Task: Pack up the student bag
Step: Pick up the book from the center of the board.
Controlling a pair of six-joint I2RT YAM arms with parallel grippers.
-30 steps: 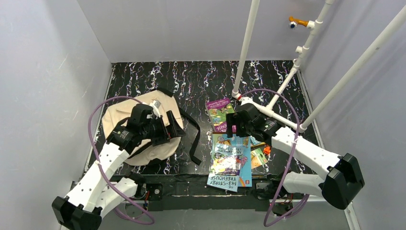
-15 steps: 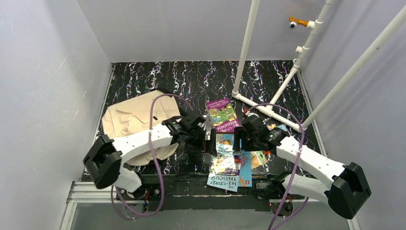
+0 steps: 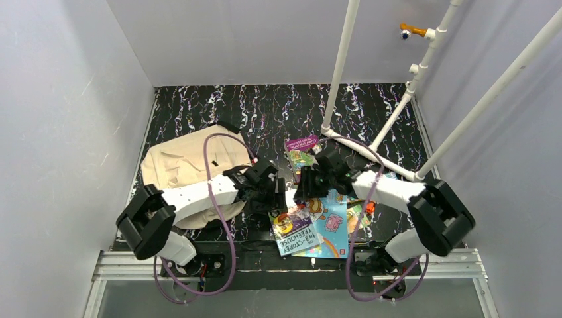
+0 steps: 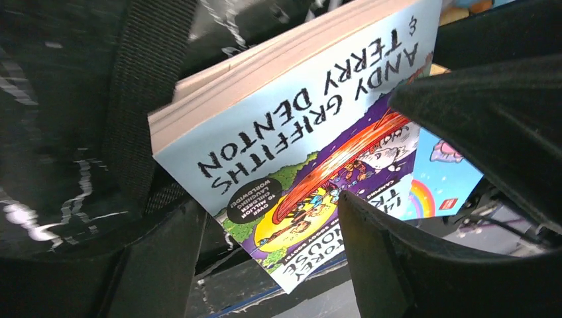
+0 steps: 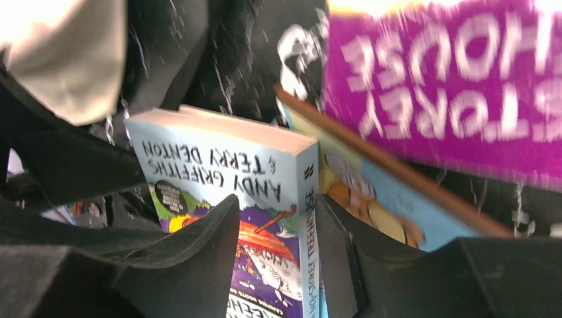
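The student bag (image 3: 182, 165) is a beige fabric heap at the left, and its cloth also shows in the right wrist view (image 5: 63, 53). Its black strap (image 4: 142, 86) runs beside a Treehouse paperback (image 3: 295, 233) lying skewed near the front edge. My left gripper (image 3: 275, 199) is open, with the paperback's (image 4: 285, 119) corner between its jaws (image 4: 272, 205). My right gripper (image 3: 306, 189) is open too, half closed (image 5: 277, 202). One finger lies over the paperback's cover (image 5: 219, 159) and the other sits against the spine.
A light blue book (image 3: 331, 225) lies under the paperback, and a purple book (image 3: 301, 147) lies just behind the grippers. White pipe legs (image 3: 371, 149) cross the table at the right. A small orange item (image 3: 369, 207) sits beside the books.
The left arm swung from the bag to the books. The right gripper moved left onto the paperback's spine. The paperback slid left and turned. Both sets of jaws have narrowed.
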